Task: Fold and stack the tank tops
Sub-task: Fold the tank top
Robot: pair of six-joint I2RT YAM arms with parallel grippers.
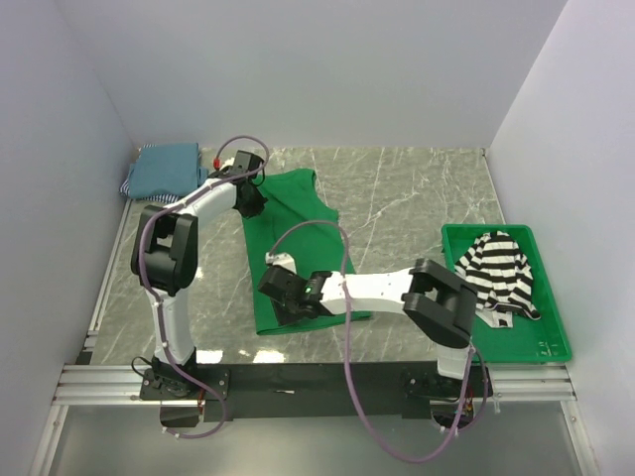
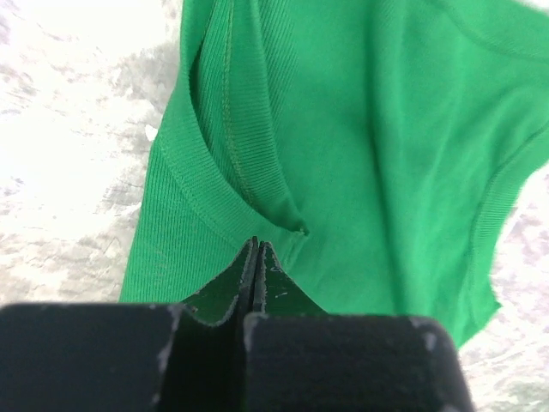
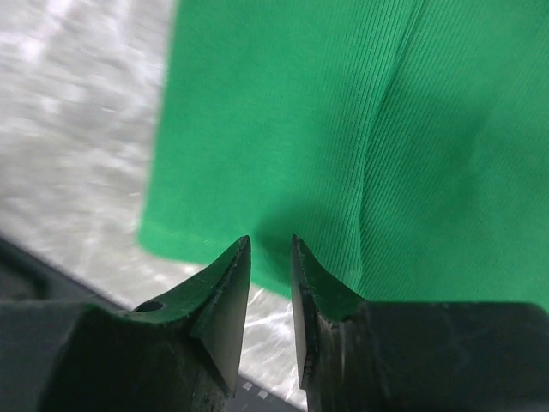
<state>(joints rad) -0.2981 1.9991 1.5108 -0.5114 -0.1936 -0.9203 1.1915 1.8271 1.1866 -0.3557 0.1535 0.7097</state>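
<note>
The bright green tank top (image 1: 298,233) lies flat on the marble table, neck end far, hem near. My left gripper (image 1: 250,201) is at its far left strap area. In the left wrist view its jaws (image 2: 255,247) are pressed together just above the green ribbed fabric (image 2: 343,129) by an armhole seam, with no cloth showing between them. My right gripper (image 1: 277,289) hovers over the near left hem. Its jaws (image 3: 270,243) stand slightly apart above the hem edge (image 3: 300,112), with green fabric between their tips. The black-and-white striped tank top (image 1: 501,266) lies crumpled in the tray. Folded teal-blue tops (image 1: 164,169) sit at the far left corner.
A rigid green plastic tray (image 1: 556,347) stands at the right near edge. White walls close in the table on the left, back and right. A black rail (image 1: 317,382) with the arm bases runs along the near edge.
</note>
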